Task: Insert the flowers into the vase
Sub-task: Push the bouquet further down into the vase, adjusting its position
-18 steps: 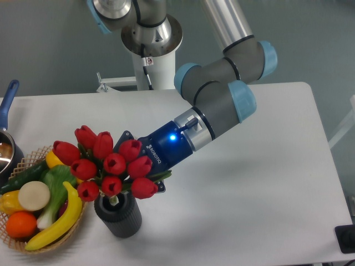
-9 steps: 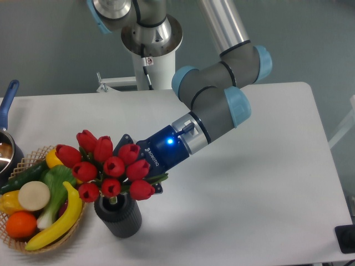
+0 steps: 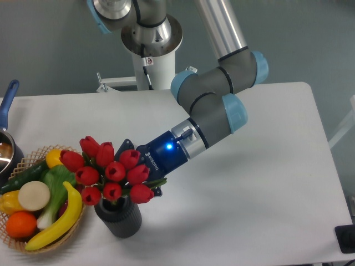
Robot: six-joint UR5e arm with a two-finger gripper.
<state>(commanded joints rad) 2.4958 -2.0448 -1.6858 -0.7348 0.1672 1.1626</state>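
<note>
You held the flowers (image 3: 111,172) in clenched jaws, their stems pointing straight down into the vase (image 3: 119,217) directly below.

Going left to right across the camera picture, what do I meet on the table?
Pot with blue handle → wicker basket of fruit → flowers above the vase → blue-lit gripper body → grey arm.

A robot lab: pedestal-mounted arm (image 3: 222,105) over a plain white table (image 3: 266,183).
</note>
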